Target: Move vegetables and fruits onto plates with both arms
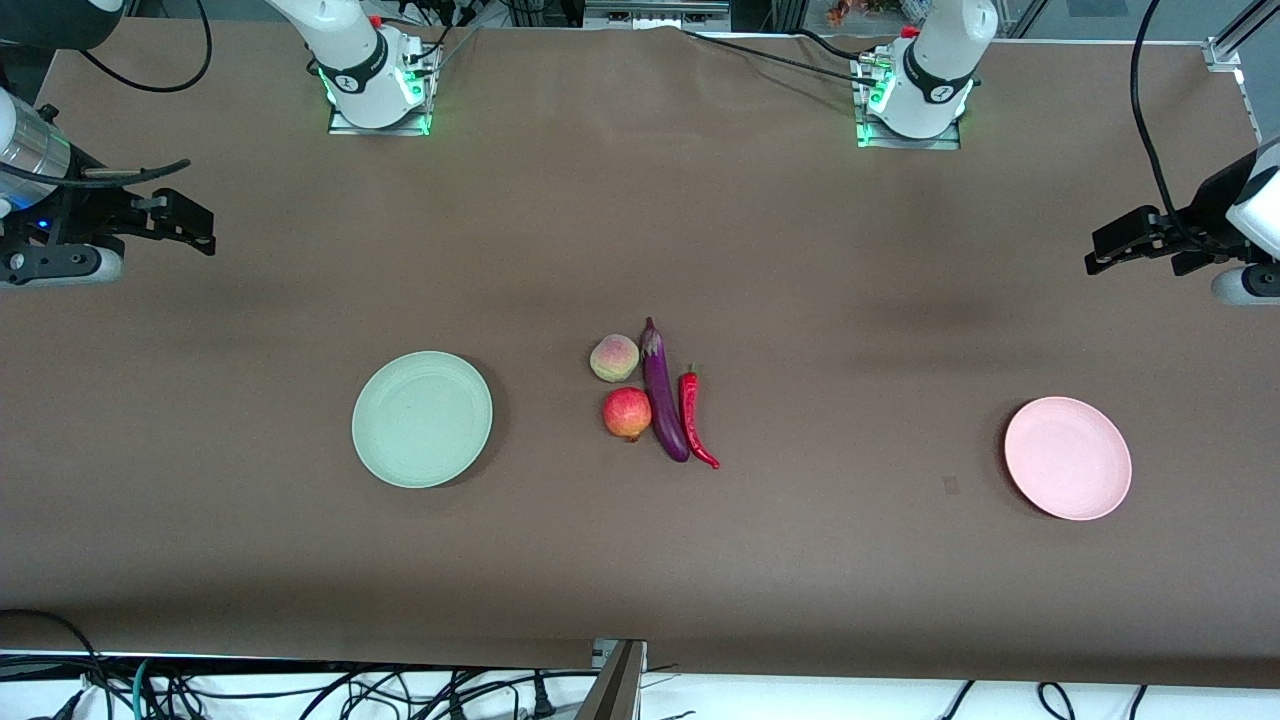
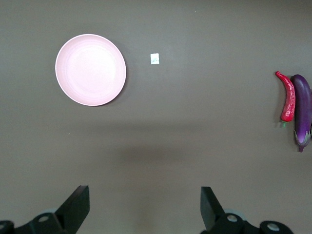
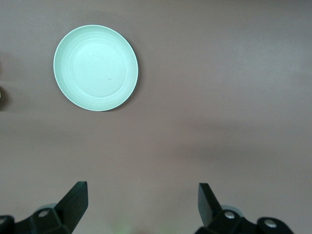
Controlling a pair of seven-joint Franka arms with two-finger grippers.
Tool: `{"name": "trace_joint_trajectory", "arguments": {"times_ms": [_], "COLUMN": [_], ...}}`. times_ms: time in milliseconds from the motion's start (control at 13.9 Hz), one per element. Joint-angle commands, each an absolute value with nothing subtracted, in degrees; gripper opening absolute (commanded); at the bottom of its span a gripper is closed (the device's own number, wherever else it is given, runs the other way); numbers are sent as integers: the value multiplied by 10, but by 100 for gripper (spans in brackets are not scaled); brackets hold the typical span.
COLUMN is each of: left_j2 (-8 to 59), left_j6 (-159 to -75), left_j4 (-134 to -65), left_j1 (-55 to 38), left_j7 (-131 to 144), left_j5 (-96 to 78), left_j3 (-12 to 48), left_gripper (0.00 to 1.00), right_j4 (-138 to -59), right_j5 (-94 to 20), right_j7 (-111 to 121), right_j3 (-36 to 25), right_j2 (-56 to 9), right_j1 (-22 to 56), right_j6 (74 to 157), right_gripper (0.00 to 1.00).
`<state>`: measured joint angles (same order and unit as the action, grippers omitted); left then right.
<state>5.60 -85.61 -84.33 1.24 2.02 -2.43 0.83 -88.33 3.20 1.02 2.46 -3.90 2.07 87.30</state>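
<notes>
In the middle of the table lie a peach (image 1: 614,358), a red pomegranate (image 1: 627,414), a long purple eggplant (image 1: 663,392) (image 2: 302,109) and a red chili (image 1: 693,415) (image 2: 287,96), packed side by side. The pale green plate (image 1: 422,419) (image 3: 95,67) sits bare toward the right arm's end. Toward the left arm's end sits the pale pink plate (image 1: 1068,458) (image 2: 90,69), also bare. My left gripper (image 1: 1100,252) (image 2: 145,192) hangs open over its end of the table. My right gripper (image 1: 200,228) (image 3: 143,190) hangs open over the other end. Neither holds anything.
A small pale scrap (image 2: 155,58) lies on the brown tabletop (image 1: 800,560) between the pink plate and the produce. Both arm bases (image 1: 375,90) (image 1: 915,100) stand along the edge farthest from the front camera. Cables trail along the nearest edge.
</notes>
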Motion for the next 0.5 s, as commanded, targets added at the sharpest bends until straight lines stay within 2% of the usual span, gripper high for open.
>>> {"name": "trace_joint_trajectory", "arguments": {"times_ms": [0,431], "left_j2": [54,53], "left_j6": [-854,-855], "left_j4": [-838,-836], "left_j1": [11,11], "left_j7": [11,13], "left_j5": [-15,-15], "left_j3": [8,8], "left_gripper": [100,100], "right_j4": [-869,-869], "right_j5": [37,37], "right_j7": [14,13], "right_j3": [26,26], "right_j2": [-45,-44], "right_j1": [18,18], "right_j6": [869,870], "right_gripper": [100,100]}}
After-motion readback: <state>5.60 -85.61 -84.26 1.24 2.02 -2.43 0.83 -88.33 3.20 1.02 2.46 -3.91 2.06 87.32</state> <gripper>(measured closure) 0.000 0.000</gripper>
